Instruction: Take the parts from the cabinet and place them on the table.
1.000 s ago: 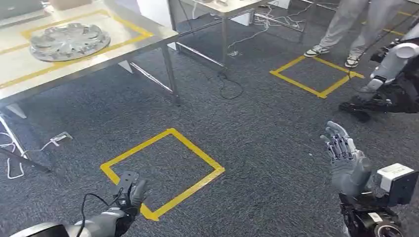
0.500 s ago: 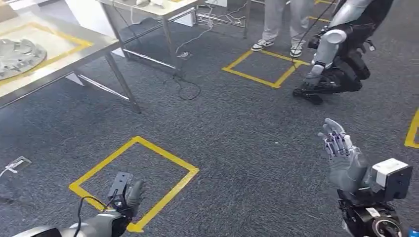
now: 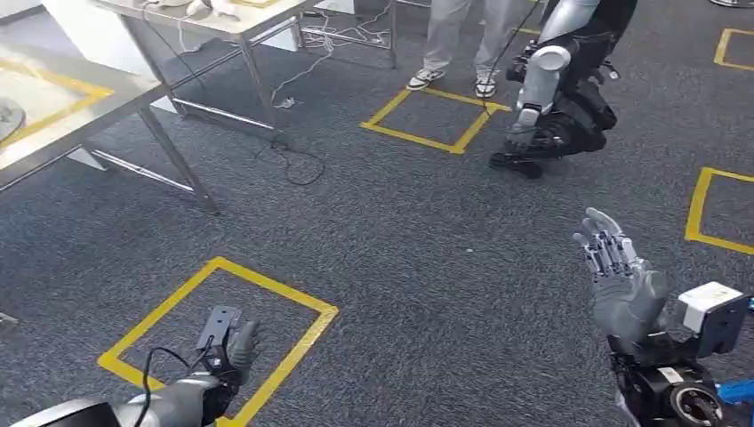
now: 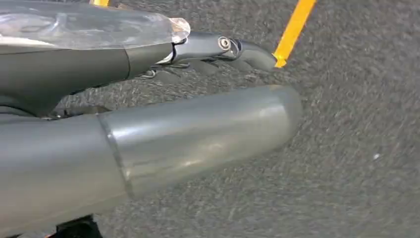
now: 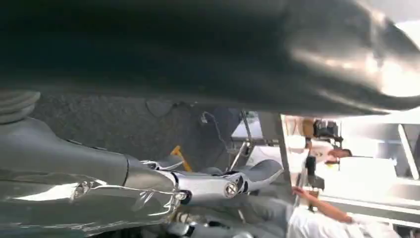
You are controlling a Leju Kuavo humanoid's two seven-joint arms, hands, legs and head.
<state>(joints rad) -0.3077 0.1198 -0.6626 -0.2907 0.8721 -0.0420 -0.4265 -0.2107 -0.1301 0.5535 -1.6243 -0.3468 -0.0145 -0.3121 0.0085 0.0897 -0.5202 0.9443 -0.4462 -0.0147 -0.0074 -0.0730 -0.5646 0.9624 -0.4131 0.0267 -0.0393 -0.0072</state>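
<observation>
In the head view, the right hand [image 3: 613,267] is seen at 4 o'clock, raised, fingers spread, nothing held. The left hand [image 3: 233,349] is seen at 7 o'clock over a yellow tape square [image 3: 218,334] on the carpet [image 3: 427,249]. A steel bench [image 3: 62,107] is at 10 o'clock; at its left edge a sliver of a silver part [image 3: 7,114] is seen. A second robot [image 3: 560,89] is at 1 o'clock, beside a person's legs [image 3: 458,44].

In the left wrist view, the left hand [image 4: 198,124] is held above the carpet with extended fingers, holding nothing.

In the right wrist view, the right hand [image 5: 208,183] is empty, fingers extended.

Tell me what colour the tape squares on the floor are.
Yellow tape squares on dark grey carpet; clearest in the head view.
</observation>
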